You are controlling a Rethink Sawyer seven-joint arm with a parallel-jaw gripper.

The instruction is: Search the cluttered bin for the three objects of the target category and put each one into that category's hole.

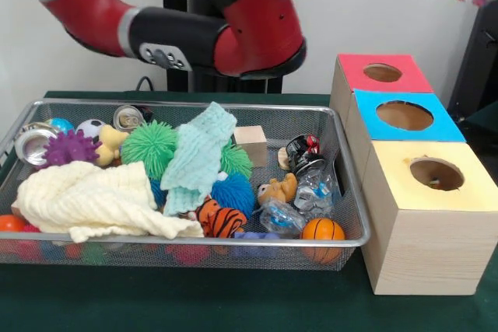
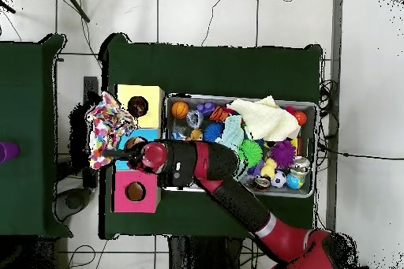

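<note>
Multicoloured cloth [image 2: 106, 128] at tool [image 2: 118, 154] beside blue box [image 2: 147, 135], grip state unclear.

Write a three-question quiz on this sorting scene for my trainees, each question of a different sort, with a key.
1. True or false: the pale yellow cloth lies inside the wire mesh bin.
2. In the front view, which box stands nearest the camera? A) the red-topped box B) the blue-topped box C) the yellow-topped box
3. Fill in: the small orange basketball sits in the bin corner nearest the ___-topped box.

Key: 1 true; 2 C; 3 yellow
</note>
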